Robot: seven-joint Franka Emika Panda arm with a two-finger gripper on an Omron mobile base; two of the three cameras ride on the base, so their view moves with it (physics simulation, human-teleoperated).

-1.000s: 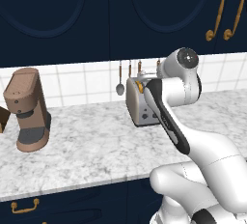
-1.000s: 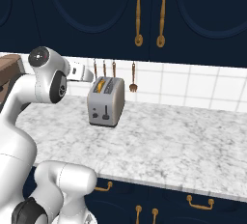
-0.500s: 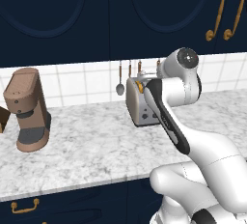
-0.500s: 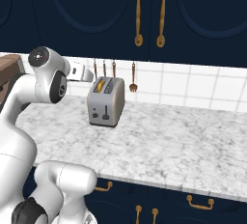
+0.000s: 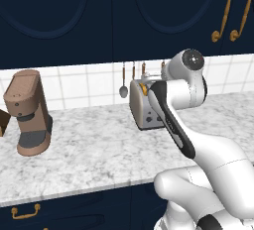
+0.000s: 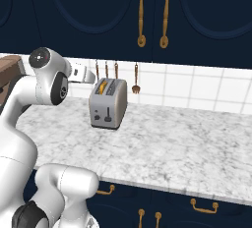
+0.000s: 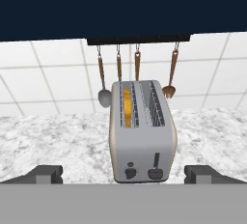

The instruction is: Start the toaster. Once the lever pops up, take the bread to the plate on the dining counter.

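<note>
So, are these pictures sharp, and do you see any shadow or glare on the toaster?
Hand view: the toaster is sharp, evenly lit, without glare; the bread glows orange in its left slot. Right base view: crisp, with no shadow under the toaster on the marble worktop. Left base view: equally sharp, but the arm covers part of the toaster.

Silver toaster [image 6: 108, 104] on marble worktop [image 6: 172, 138], bread [image 6: 102, 86] in slot

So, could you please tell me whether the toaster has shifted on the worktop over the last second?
No. In the right base view the toaster stands at the same spot below the hanging utensils as before, and the left base view agrees.
</note>
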